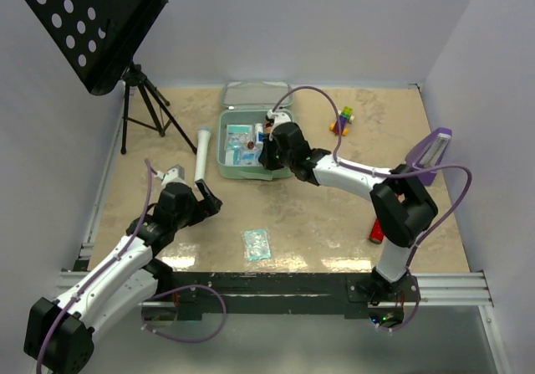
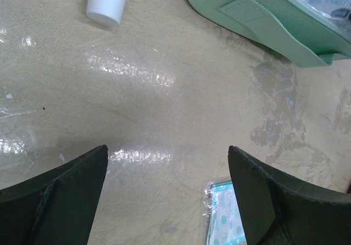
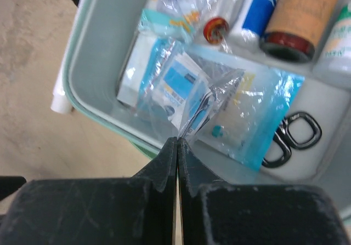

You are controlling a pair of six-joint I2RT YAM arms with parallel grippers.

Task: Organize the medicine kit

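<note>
Right wrist: clenched right end effector (image 3: 176,143) above medicine kit (image 3: 90,64) containing packets (image 3: 175,83), bottles (image 3: 299,20), scissors (image 3: 299,132); left end effector (image 2: 167,152) released.

The medicine kit (image 1: 238,171) is set toward the back of the table (image 1: 318,223), with its lid (image 1: 255,95) laid open behind it. Inside the kit, packets (image 3: 181,86), scissors (image 3: 285,137) and bottles (image 3: 299,15) are kept. A tube (image 1: 202,148) is laid just left of the kit, and a music stand (image 1: 92,23) is placed farther left and behind. A block toy (image 1: 343,121) is found to the kit's right, a wedge (image 1: 430,155) well beyond it. A loose packet (image 1: 257,244) is laid in front of the kit.
</note>
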